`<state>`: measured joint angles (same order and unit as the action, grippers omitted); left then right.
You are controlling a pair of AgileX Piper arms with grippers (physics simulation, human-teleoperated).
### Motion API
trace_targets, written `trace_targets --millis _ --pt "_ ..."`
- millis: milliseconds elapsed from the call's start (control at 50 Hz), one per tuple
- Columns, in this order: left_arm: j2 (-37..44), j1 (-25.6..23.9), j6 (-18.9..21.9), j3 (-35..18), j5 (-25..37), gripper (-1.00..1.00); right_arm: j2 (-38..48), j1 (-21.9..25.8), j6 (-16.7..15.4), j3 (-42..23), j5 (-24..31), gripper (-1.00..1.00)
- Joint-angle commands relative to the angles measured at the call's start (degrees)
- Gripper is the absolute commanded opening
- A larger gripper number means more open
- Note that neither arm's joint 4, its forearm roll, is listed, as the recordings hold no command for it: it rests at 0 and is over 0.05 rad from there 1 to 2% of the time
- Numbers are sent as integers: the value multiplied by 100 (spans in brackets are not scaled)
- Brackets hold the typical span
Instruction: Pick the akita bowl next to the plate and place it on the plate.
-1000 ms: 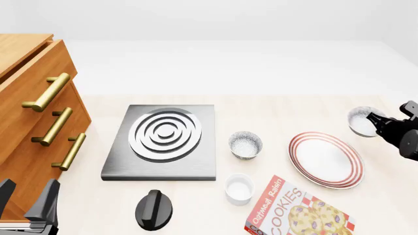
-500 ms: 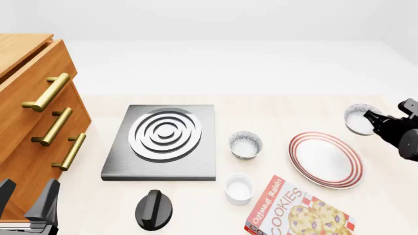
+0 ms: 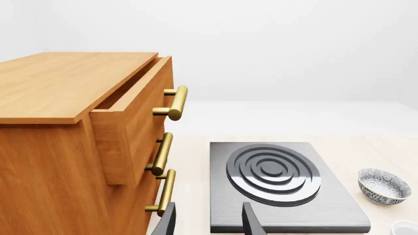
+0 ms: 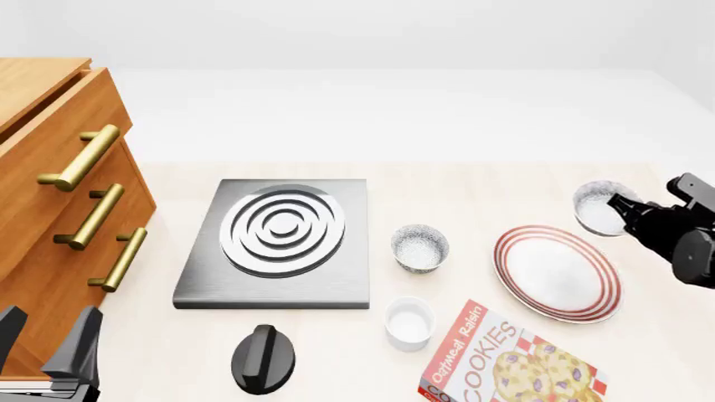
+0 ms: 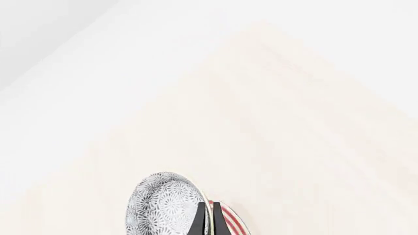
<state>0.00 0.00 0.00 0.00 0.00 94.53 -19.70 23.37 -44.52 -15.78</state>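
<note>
My right gripper (image 4: 618, 207) is shut on the rim of a speckled akita bowl (image 4: 595, 207), holding it tilted above the table just beyond the far right edge of the red-ringed plate (image 4: 558, 272). In the right wrist view the bowl (image 5: 163, 205) hangs on its side, pinched by the fingers (image 5: 201, 219), with a sliver of the plate (image 5: 232, 224) behind it. A second identical bowl (image 4: 420, 248) stands left of the plate and shows in the left wrist view as the bowl (image 3: 384, 186). My left gripper (image 4: 50, 339) rests open and empty at the near left.
A grey stove (image 4: 280, 243) with white rings lies left of centre, with a black knob (image 4: 264, 358) in front of it. A white cup (image 4: 409, 322) and a cookies box (image 4: 508, 360) sit near the front. A wooden drawer cabinet (image 4: 62, 193) fills the left side.
My right gripper has carried the bowl leftward, closer to the plate's far right edge. The left arm has not moved.
</note>
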Motion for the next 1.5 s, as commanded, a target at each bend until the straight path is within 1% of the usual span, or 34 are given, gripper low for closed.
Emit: trace_targets --millis 20,240,480,1060,1500 --pt "0 0 0 0 0 100 -167 156 59 218 -98 -100" --pt "0 0 0 0 0 100 -273 279 44 400 -169 -100" --pt "0 0 0 0 0 100 -202 407 24 635 -361 -100" --pt "0 0 0 0 0 100 -35 573 -99 861 -606 -100" --pt "0 0 0 0 0 100 262 742 -234 1061 -927 -100"
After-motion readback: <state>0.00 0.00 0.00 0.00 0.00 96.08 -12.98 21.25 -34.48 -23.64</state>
